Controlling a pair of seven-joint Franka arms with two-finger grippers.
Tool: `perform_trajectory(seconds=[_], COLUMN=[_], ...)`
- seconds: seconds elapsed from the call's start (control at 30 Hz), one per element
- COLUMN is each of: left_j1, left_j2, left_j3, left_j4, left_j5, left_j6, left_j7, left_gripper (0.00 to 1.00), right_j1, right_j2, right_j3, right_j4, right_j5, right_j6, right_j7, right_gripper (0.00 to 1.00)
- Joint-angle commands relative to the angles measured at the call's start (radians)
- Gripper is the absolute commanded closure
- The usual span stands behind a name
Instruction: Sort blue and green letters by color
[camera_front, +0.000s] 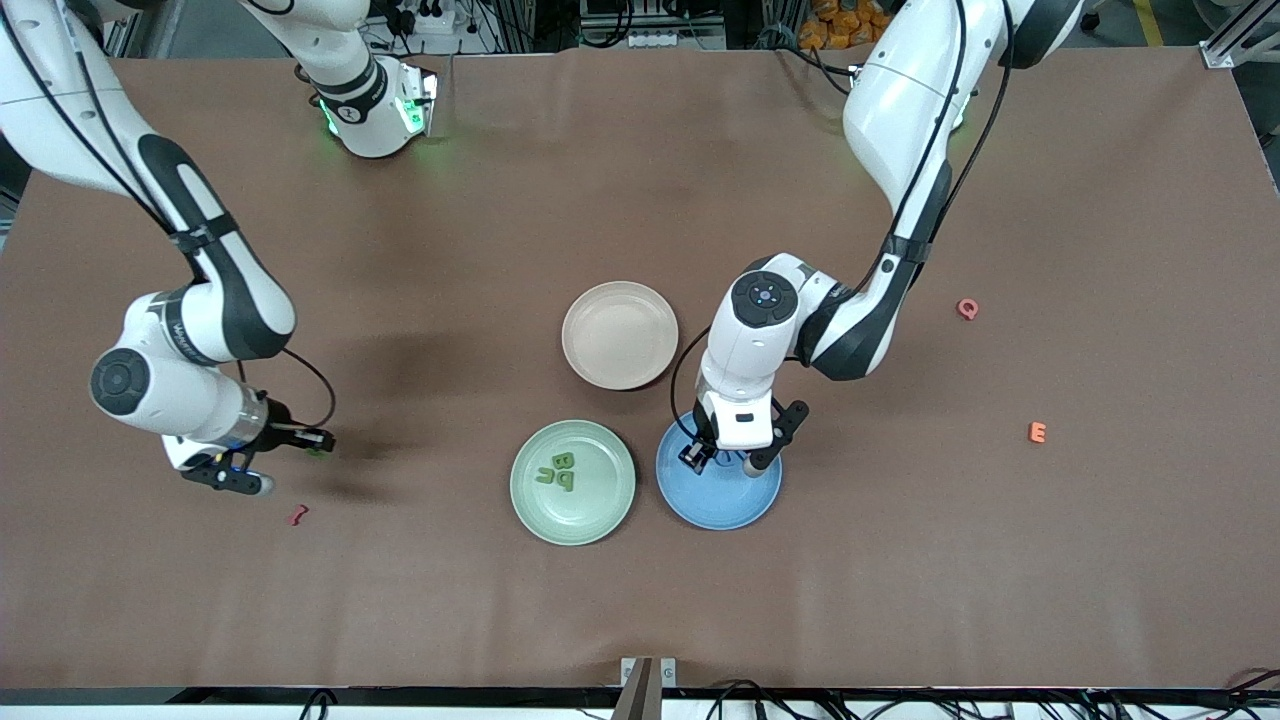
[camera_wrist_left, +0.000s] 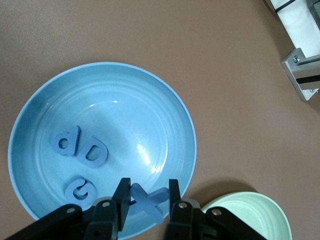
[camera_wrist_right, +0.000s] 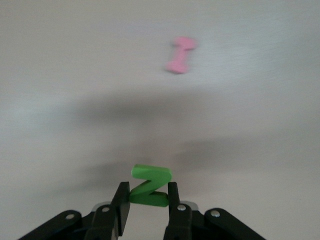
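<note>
My left gripper (camera_front: 705, 458) hangs over the blue plate (camera_front: 730, 505), shut on a blue X (camera_wrist_left: 150, 201) held just above the plate's rim (camera_wrist_left: 187, 125). In that plate lie a blue P (camera_wrist_left: 66, 141), D (camera_wrist_left: 95, 152) and G (camera_wrist_left: 80, 191). The green plate (camera_front: 590, 510) holds a green B (camera_front: 563, 460), U (camera_front: 544, 476) and P (camera_front: 566, 483). My right gripper (camera_front: 315, 441) is over bare table toward the right arm's end, shut on a green N (camera_wrist_right: 151, 176) clamped between its fingers and held clear of the table.
An empty beige plate (camera_front: 620, 334) lies farther from the front camera than the two coloured plates. A dark red squiggle (camera_front: 298, 515) lies near my right gripper. A pink Q (camera_front: 967, 309) and an orange E (camera_front: 1038, 432) lie toward the left arm's end.
</note>
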Motion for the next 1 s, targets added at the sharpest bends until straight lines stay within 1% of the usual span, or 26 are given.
perform_trajectory(seconds=[0.0,0.1,0.3,0.57,0.7,0.8,0.9,0.97], left_j1=[-0.016,-0.013,-0.002,0.055,0.085,0.122,0.17,0.223], left_j2=[0.004,0.002,-0.007,-0.03,-0.062,-0.12,-0.201,-0.251], left_j3=[0.023,0.023,0.024,0.02,0.017,0.008,-0.015,-0.038], left_j4=[0.0,-0.003,-0.009,-0.058,-0.081,-0.134,-0.225,-0.283], left_j5=[0.011,0.028,0.046,0.046,0.046,0.034,0.029,0.028], left_j6=[0.019,0.019,0.018,-0.008,-0.077,-0.114,-0.131,-0.133], left_j7=[-0.007,-0.007,0.017,0.206,0.289,0.413,0.54,0.629], left_gripper=[0.0,0.0,0.0,0.0,0.0,0.0,0.0,0.0], right_j1=[0.12,0.196,0.311,0.423,0.47,0.51,0.552,0.576], right_j2=[-0.004,0.024,0.059,0.127,0.167,0.187,0.208,0.229], right_j3=[0.008,0.007,0.003,0.002,-0.007,-0.035,-0.065,-0.081], right_j4=[0.066,0.113,0.202,0.314,0.371,0.4,0.422,0.451], right_j5=[-0.008,-0.008,-0.008,-0.012,-0.015,-0.014,-0.014,-0.014], right_j6=[-0.039,-0.048,-0.075,-0.08,-0.088,-0.086,-0.077,-0.077], right_j7=[0.232,0.356,0.527,0.699,0.763,0.789,0.812,0.835], right_gripper=[0.82,0.83,0.83,0.84,0.83,0.83,0.83,0.81])
